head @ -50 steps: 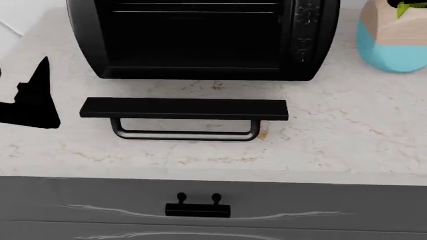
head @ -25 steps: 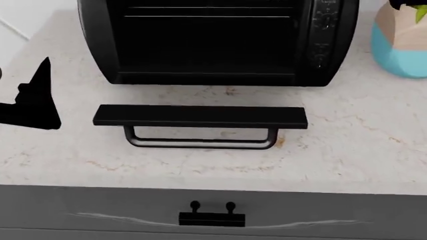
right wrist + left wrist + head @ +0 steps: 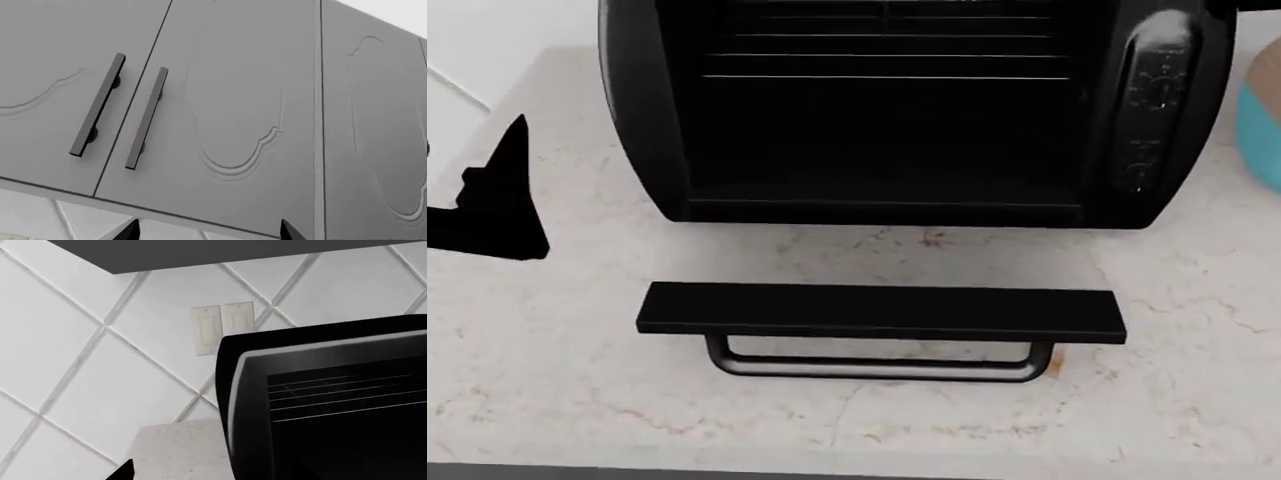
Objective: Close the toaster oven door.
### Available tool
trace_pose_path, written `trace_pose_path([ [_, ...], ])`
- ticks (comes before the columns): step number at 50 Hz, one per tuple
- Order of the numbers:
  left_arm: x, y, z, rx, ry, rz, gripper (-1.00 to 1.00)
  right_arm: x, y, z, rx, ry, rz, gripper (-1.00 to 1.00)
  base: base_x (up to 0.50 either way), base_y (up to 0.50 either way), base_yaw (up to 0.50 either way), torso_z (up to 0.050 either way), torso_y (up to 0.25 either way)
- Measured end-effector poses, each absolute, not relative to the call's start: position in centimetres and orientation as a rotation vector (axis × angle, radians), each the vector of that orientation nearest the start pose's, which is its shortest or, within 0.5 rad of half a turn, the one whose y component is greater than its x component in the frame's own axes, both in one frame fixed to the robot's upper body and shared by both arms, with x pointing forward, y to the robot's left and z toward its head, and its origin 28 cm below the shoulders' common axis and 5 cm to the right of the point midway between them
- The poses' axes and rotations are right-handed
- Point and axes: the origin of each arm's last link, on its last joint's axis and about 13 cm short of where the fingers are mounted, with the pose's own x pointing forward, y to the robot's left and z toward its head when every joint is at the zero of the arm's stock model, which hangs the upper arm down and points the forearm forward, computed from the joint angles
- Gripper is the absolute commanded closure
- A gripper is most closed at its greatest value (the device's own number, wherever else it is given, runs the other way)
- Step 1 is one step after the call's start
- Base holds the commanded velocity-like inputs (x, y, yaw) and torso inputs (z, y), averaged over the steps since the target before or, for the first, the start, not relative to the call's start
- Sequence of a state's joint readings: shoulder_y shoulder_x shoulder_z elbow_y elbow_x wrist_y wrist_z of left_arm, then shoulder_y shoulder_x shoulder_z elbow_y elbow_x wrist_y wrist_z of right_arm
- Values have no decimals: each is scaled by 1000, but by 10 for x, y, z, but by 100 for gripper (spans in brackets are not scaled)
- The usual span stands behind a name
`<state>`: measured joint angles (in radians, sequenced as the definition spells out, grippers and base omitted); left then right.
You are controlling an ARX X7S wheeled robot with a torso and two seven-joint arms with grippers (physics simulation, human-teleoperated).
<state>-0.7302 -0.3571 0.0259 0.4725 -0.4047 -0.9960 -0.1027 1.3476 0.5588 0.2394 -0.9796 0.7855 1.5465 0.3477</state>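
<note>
While hanging open, toaster oven door (image 3: 881,311) shows its black bar handle (image 3: 881,366).

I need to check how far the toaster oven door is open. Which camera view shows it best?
The head view: the toaster oven door lies folded down flat over the counter, handle nearest the camera. The left wrist view shows only the toaster oven cavity and racks, not the door. The right wrist view shows only grey cabinet doors.

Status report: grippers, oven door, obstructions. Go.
Neither gripper holding anything; jaws unreadable. Toaster oven door down flat, handle forward, toaster oven open. Nothing on the door.
</note>
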Motion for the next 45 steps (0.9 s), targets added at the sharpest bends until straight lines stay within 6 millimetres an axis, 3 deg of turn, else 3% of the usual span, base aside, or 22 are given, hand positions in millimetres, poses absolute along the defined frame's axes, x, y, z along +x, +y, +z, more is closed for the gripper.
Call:
trace_pose_path([
  [21, 278, 252, 237, 116, -174, -79, -100, 169, -170, 372, -276, -768, -192, -100, 274, 0, 0, 0, 0],
  [45, 284, 265, 241, 193, -232, -141, -100, 169, -169, 374, -273, -774, -186, -100, 0, 0, 0, 0, 1],
])
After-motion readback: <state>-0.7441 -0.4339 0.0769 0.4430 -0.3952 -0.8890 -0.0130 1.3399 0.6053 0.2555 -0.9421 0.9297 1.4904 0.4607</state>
